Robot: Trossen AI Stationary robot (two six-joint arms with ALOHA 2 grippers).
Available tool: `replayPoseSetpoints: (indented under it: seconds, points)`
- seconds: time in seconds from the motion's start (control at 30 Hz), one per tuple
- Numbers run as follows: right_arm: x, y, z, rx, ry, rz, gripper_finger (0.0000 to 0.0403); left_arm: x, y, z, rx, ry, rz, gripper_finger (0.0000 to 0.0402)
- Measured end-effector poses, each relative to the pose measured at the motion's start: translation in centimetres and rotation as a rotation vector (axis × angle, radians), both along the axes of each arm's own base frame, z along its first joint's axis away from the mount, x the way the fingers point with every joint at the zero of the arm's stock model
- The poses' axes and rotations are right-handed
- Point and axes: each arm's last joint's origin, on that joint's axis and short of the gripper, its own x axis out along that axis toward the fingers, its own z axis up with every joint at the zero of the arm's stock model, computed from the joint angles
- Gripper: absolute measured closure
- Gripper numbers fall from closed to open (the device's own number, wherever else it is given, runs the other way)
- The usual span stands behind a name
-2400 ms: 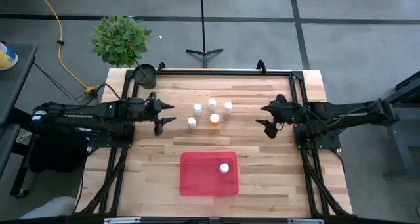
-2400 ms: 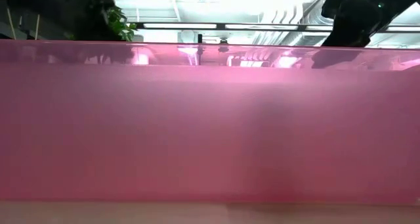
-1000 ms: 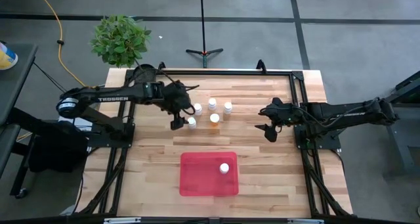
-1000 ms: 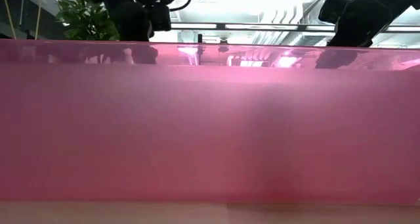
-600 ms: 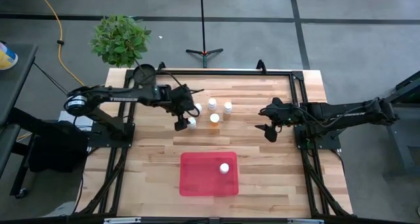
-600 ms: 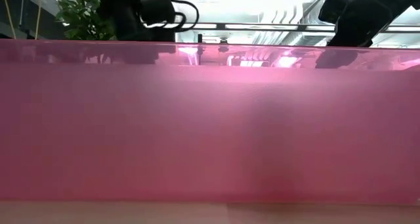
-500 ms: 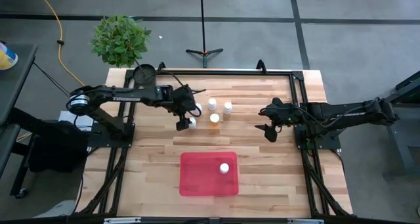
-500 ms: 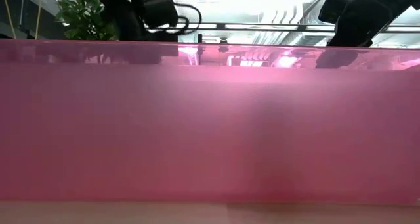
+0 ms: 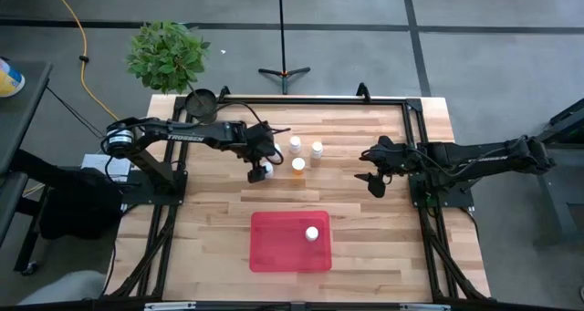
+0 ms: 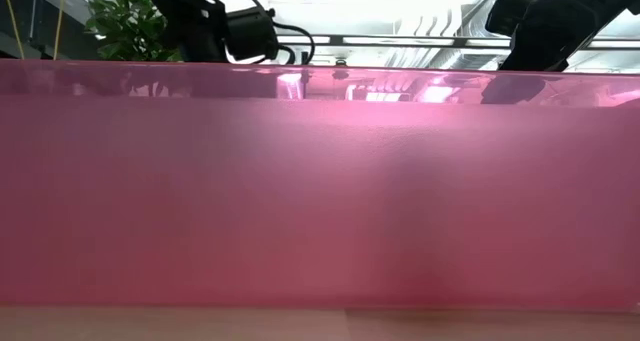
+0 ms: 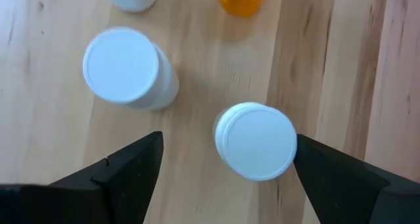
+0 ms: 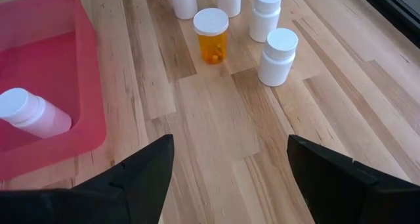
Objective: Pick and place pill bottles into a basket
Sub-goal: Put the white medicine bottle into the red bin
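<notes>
While one white-capped pill bottle (image 9: 312,233) lies inside the red basket (image 9: 274,247) at the table's (image 9: 365,220) near edge, five others stand clustered mid-table, among them an orange bottle (image 12: 212,34). Over the cluster's nearest-left bottle (image 11: 256,141) hangs the left gripper (image 11: 223,168), jaws spread wide to either side of its cap and gripping nothing. Well apart, at the table's right side, the right gripper (image 9: 373,168) waits with its jaws parted and empty.
</notes>
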Motion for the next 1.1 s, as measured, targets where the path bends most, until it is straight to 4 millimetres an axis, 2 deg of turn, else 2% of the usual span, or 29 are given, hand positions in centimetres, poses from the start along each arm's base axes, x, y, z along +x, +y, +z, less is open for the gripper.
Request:
replayPoseSetpoints:
  seconds: [0.43, 0.83, 0.97, 1.1]
  points:
    - [0.0, 0.0, 0.0, 0.003, 0.0, -0.002, 0.0116, 0.2, -0.1, 0.0, -0.036, -0.02, -0.01, 0.005]
    - [0.0, 0.0, 0.0, 0.01, 0.002, -0.005, 0.0116, 0.7, 0.1, -1.5, -0.049, 0.019, -0.012, 0.0062]
    - [-0.1, 0.0, -0.1, 0.011, 0.006, -0.005, 0.0116, 0.7, 0.1, -1.5, -0.042, 0.023, -0.007, 0.0091]
    - [-0.1, 0.0, -0.1, 0.011, 0.006, -0.005, 0.0116, 0.6, 0.1, -1.5, -0.044, 0.031, -0.008, 0.015]
